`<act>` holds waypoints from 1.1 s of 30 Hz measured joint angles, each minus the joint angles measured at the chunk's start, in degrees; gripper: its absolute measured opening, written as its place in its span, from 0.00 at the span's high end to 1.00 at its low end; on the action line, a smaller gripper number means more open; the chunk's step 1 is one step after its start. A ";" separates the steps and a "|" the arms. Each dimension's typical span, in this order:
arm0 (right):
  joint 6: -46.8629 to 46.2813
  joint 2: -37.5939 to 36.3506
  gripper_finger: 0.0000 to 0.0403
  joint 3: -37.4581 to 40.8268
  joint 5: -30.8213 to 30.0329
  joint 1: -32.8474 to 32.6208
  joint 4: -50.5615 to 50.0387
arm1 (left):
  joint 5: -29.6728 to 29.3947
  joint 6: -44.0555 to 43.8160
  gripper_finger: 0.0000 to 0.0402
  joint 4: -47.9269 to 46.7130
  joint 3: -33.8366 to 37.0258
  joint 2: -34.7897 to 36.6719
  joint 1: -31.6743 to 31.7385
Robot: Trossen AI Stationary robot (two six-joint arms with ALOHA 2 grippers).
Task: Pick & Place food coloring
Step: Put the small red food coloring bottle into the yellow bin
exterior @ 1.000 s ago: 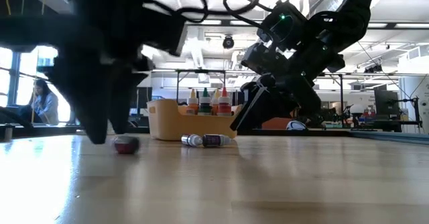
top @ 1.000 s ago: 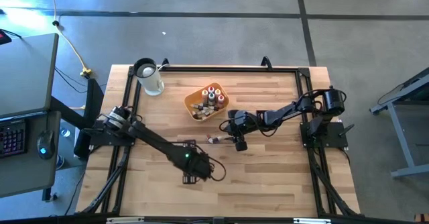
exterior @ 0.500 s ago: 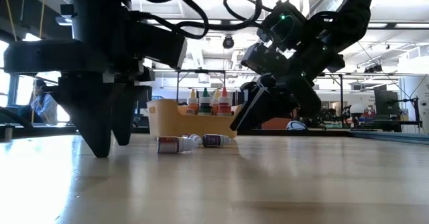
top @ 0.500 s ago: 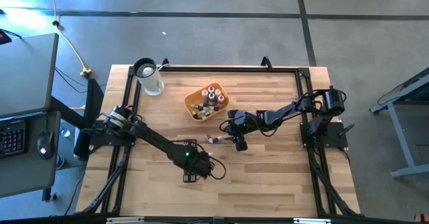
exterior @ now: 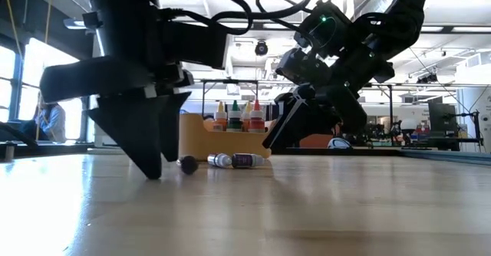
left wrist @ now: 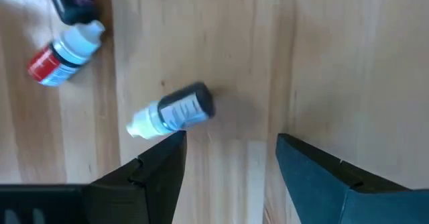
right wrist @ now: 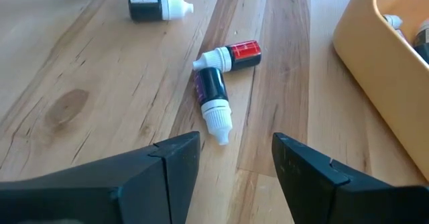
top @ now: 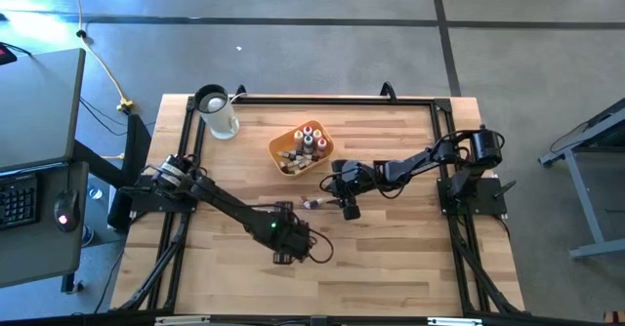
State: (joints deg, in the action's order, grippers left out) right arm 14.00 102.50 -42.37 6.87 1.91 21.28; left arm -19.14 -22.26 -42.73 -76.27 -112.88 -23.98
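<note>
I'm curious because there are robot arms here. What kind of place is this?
Probably a robot lab or workshop. Two dark arms work at a framed wooden table on a grey concrete floor, a desk with a keyboard stands beside it, and a big open room with more workbenches lies behind.

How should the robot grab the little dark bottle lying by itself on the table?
A fair bet is the middle of the lone dark bottle, on its round body rather than its narrow pale cap. It lies flat on the wood, so coming straight down with a finger on each long side suits it. The open left gripper hangs right beside it, with nothing crowding it.
</note>
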 joint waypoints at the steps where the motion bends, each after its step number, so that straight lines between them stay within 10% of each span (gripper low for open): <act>1: 0.00 0.00 0.55 0.00 0.00 0.00 0.02 | -0.46 -0.05 0.43 0.08 0.00 0.00 0.00; 33: 0.66 0.00 0.55 0.00 0.20 0.00 -0.02 | -4.43 30.64 0.43 3.95 0.00 -0.07 4.59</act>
State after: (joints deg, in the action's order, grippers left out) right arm 14.66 102.50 -42.37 7.07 1.91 21.26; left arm -23.57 8.38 -38.78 -76.27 -112.94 -19.40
